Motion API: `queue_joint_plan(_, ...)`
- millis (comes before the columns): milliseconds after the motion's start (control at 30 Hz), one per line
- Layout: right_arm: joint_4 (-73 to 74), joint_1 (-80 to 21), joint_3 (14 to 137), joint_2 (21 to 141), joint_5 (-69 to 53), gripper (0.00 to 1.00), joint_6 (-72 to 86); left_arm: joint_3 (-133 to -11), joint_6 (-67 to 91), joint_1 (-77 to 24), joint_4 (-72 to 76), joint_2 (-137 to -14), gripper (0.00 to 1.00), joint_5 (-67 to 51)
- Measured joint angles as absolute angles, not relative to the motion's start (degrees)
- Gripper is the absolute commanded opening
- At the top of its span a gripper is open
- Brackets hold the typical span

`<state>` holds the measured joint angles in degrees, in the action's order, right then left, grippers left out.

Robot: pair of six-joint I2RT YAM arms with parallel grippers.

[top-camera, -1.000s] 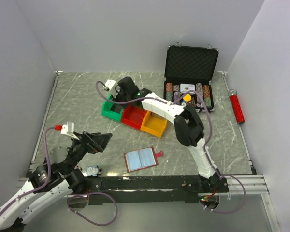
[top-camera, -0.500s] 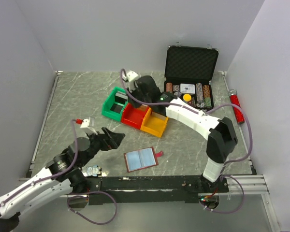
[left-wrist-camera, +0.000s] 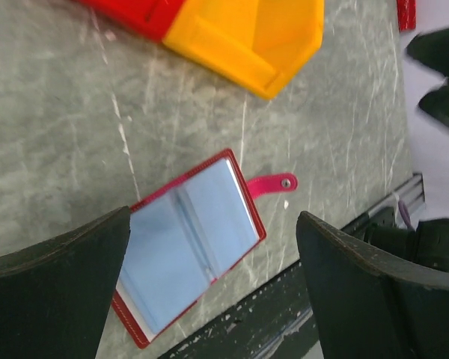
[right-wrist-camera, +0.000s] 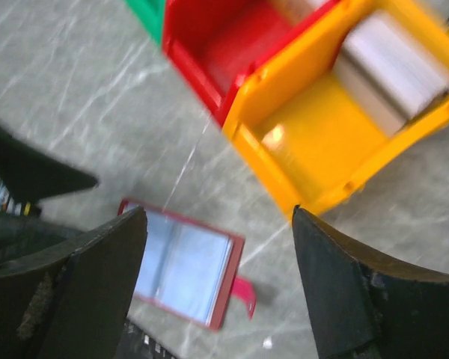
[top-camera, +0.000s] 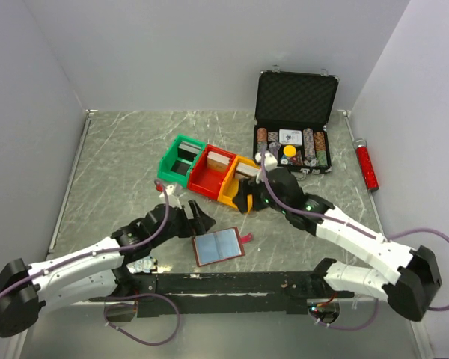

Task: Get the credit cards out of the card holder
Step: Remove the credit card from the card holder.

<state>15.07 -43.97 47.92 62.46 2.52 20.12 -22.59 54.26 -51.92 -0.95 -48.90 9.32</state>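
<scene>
The card holder [top-camera: 218, 246] lies open and flat on the table near the front edge, dark red with its strap tab [top-camera: 246, 238] pointing right. Pale blue-grey credit cards [left-wrist-camera: 181, 247] fill both of its halves. My left gripper [top-camera: 200, 218] hovers open just left of and behind it; in the left wrist view the card holder [left-wrist-camera: 239, 198] shows between the wide fingers [left-wrist-camera: 60, 292]. My right gripper [top-camera: 248, 198] hangs open over the front of the yellow bin, with the card holder [right-wrist-camera: 183, 273] below it. Neither holds anything.
Green [top-camera: 181, 158], red [top-camera: 213, 170] and yellow [top-camera: 239, 188] bins stand in a row behind the holder, with grey decks in the red and yellow ones. A black chip case [top-camera: 295, 97] is open at the back right. A red cylinder [top-camera: 367, 166] lies by the right wall.
My right arm swung from the green bin forward to the yellow bin's front, and its gripper opened. My left arm reached right, close to the card holder. The holder has not moved.
</scene>
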Motion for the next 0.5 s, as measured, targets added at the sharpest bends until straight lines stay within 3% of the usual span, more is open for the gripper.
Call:
queue_joint_plan(167, 13.8, -44.0, 37.5, 56.9, -4.0, 0.63, 22.2, -22.4, 55.5, -57.1, 1.6, -53.4, 0.88, 9.3)
queue_joint_plan(433, 11.5, -44.0, 27.9, 56.0, -13.4, 0.52, 24.1, -24.1, 58.4, -64.5, 1.0, -63.0, 0.56, 10.4)
queue_joint_plan(500, 11.0, -44.0, 27.1, 56.5, -15.0, 0.49, 24.3, -24.1, 59.3, -64.7, 0.8, -63.3, 0.44, 10.5)
